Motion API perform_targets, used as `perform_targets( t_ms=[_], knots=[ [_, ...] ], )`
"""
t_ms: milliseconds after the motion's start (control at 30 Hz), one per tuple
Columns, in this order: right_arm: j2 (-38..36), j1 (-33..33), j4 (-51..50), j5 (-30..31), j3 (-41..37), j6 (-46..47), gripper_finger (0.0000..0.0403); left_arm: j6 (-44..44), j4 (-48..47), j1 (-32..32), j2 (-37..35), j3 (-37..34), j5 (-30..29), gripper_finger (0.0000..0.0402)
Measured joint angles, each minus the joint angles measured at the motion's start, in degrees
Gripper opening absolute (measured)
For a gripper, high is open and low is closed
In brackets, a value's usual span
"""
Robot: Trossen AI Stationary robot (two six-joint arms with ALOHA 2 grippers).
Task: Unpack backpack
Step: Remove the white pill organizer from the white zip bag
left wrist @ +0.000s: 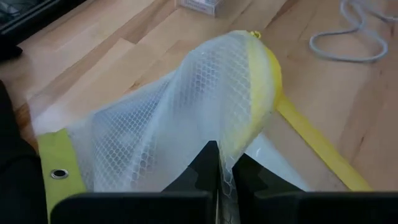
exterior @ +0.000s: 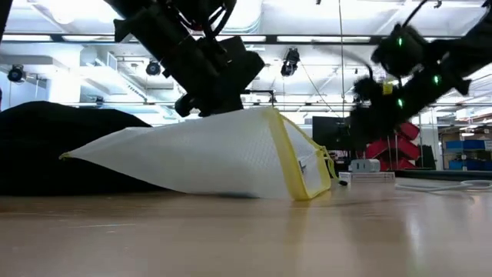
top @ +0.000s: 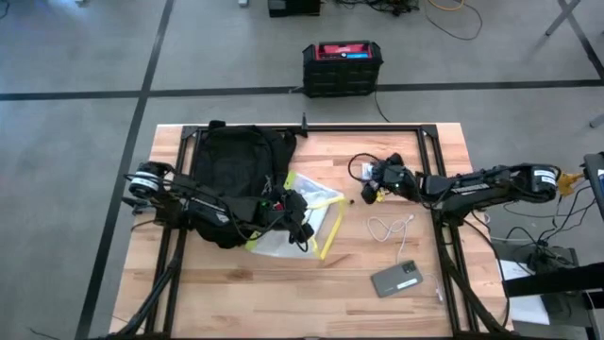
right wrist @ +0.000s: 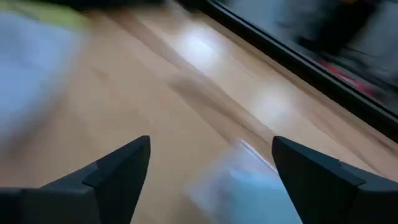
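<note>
Pinching a clear mesh pouch with yellow trim (left wrist: 186, 118), the left gripper (left wrist: 219, 180) is closed beside the soft black fabric backpack (top: 236, 165); the right gripper (right wrist: 211, 168) gapes wide, empty.

Bare table (top: 236, 293) lies near; backpack (top: 236, 161), pouch (top: 316, 212), cable (top: 389, 229), phone (top: 396, 280) obstruct elsewhere.
</note>
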Motion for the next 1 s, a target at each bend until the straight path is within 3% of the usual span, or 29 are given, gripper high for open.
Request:
perform_targets(
  t_ms=[100,300,433,567,767,1000],
  knots=[
    [-1.46,6.73,2.42,-4.32,1.43,-0.45,0.0332,2.59,-0.31,-0.15,0.07,-0.88,-0.45,0.0000],
    [2.28,28.52,14.14,-4.87,2.17,-7.86,0.0320,3.80,-0.42,-1.14,0.14,-5.11,-0.66,0.0000],
    [8.08,35.17,13.88,-3.76,7.73,-8.86,0.0308,2.54,-0.58,-1.38,0.04,-7.41,-0.66,0.0000],
    [15.96,35.93,5.09,-6.26,16.11,-11.11,0.0298,-0.69,-0.19,-1.40,0.02,-9.71,-0.86,0.0000],
    [27.38,32.19,-18.43,-8.78,31.28,-20.57,0.0294,-1.55,0.94,-2.22,0.09,-11.08,-0.81,0.0000],
    [37.90,27.65,-37.50,-13.65,49.71,-35.70,0.0294,0.77,3.45,-2.99,0.13,-10.69,-0.66,0.0000]
  ],
)
